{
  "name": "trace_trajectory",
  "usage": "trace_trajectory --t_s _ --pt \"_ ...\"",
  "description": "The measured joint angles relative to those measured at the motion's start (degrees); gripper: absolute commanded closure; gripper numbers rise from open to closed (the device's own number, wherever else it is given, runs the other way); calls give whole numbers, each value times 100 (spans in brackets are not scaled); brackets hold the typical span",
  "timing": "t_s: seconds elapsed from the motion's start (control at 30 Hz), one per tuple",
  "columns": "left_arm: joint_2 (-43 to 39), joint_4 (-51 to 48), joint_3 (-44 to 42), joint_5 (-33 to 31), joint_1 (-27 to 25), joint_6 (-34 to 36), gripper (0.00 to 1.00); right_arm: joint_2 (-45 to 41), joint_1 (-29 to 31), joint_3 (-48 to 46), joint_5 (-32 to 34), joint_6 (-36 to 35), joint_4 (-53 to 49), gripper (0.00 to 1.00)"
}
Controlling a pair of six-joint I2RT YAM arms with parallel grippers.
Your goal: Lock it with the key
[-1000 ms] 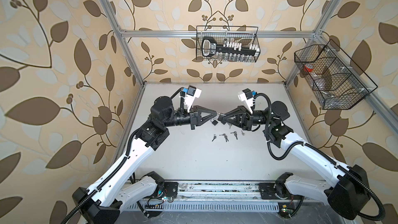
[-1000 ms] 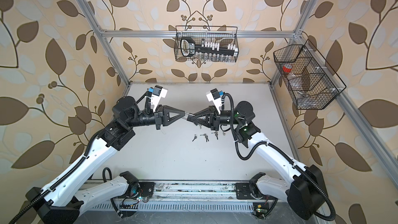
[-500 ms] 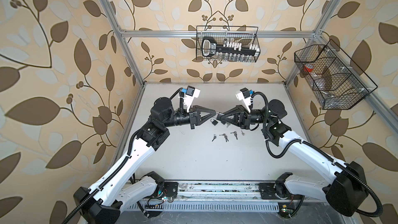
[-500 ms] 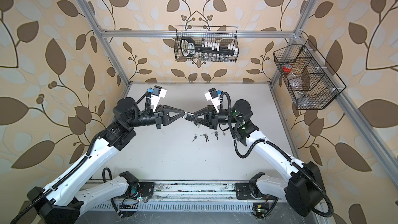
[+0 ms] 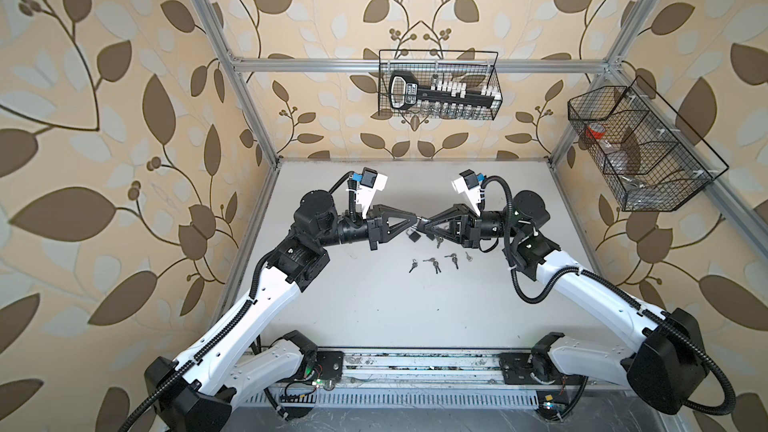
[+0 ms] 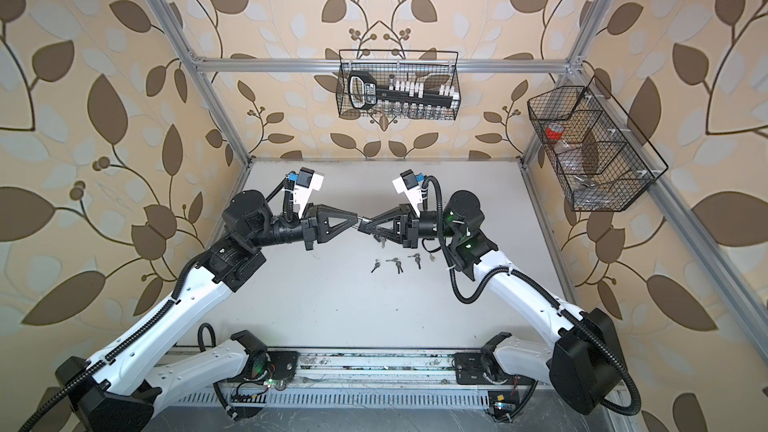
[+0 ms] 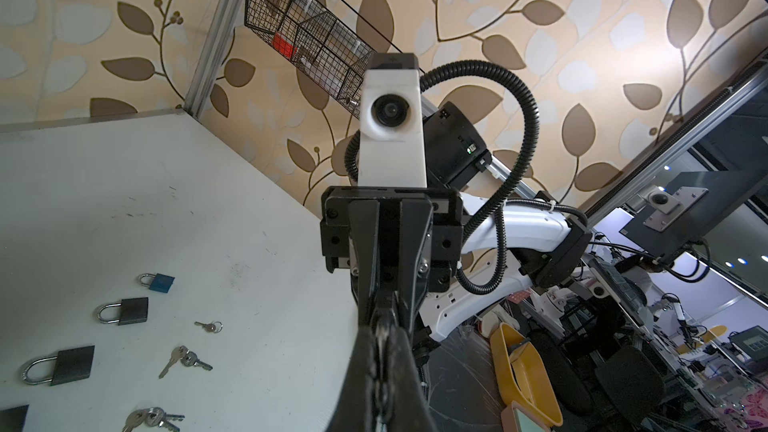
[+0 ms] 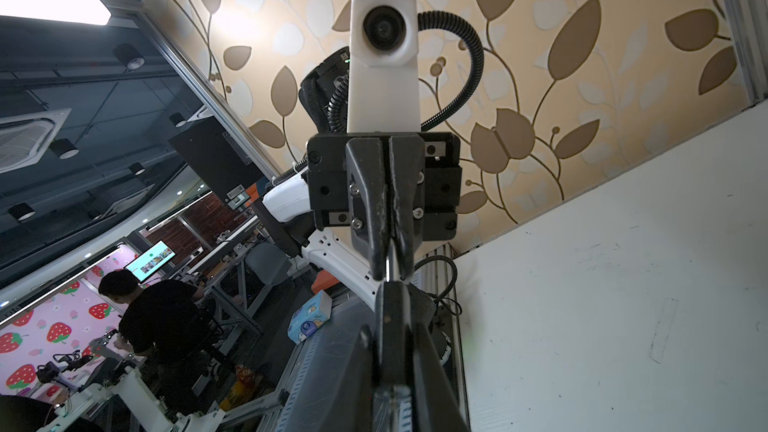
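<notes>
Top views both show the two arms stretched in from either side, forearms raised and elbows bent, meeting nose to nose over the middle of the table [image 5: 374, 317]. The left gripper [image 5: 415, 220] and the right gripper [image 5: 424, 225] point straight at each other, tips almost touching, each wrist camera riding on top.

From the right wrist view, the left gripper's fingers [image 8: 374, 218] are pressed together on a thin bright strip of metal, which looks like the key [image 8: 388, 261]. It points into the end of a dark narrow slab, seemingly the padlock [image 8: 391, 313] seen edge-on. The right gripper is closed on that slab, its jaws a touch apart around it, well above the table.

Below them the white tabletop is scuffed. Several loose keys [image 5: 432, 263] lie scattered in a rough row near the right gripper. The left wrist view shows loose padlocks [image 7: 124, 311] lying flat beside them, one of them blue [image 7: 158, 281].

Leaf-patterned wallpaper covers the walls. One wire basket [image 5: 438, 85] hangs on the back rail and a second wire basket [image 5: 640, 147] on the right side. Past the open front, a man in black [image 8: 158, 317] stands in a cluttered workshop.
</notes>
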Motion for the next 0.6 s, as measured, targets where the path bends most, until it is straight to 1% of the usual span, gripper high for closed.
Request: trace_trajectory --t_s 0.13,0.33,0.4,0.53,0.57,0.6 --pt "55 79 -2 -151 -87 37 100 39 -31 81 -42 -90 -70 100" --pt "61 -4 144 -428 -199 293 100 125 -81 348 -173 -328 -256 100" --pt "4 -214 210 -654 -267 433 100 103 -79 387 -146 -553 -444 100" --pt "-131 -811 280 -1137 -422 699 100 -76 -2 420 79 -1338 -1355 100" --pt "-166 -933 286 -1239 -472 748 100 -155 24 417 175 -1558 -1637 96" --pt "-177 -997 289 -1298 -505 780 100 -219 37 413 256 -1711 -1827 89"
